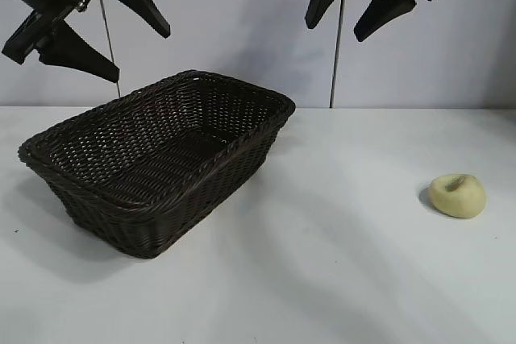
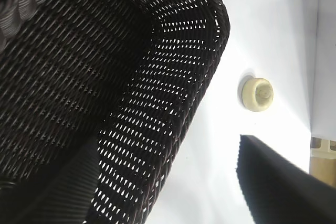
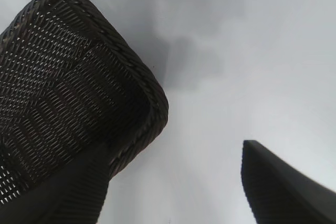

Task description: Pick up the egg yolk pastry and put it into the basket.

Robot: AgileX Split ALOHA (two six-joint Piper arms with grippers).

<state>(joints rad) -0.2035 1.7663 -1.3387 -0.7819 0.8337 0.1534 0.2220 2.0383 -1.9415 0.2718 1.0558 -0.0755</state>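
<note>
The egg yolk pastry (image 1: 458, 195), a small pale yellow bun with a brownish dimple, lies on the white table at the right; the left wrist view shows the pastry (image 2: 256, 93) beyond the basket's corner. The dark brown wicker basket (image 1: 97, 191) stands left of centre with nothing in it, and its braided rim shows in the left wrist view (image 2: 218, 19) and the right wrist view (image 3: 152, 95). My left gripper (image 1: 143, 55) hangs open high above the basket's left end. My right gripper (image 1: 334, 32) hangs open high at the back, right of the basket, far from the pastry.
The white table (image 1: 322, 279) stretches bare between basket and pastry and toward the front edge. A pale wall stands behind, with two thin vertical rods (image 1: 336, 54) against it.
</note>
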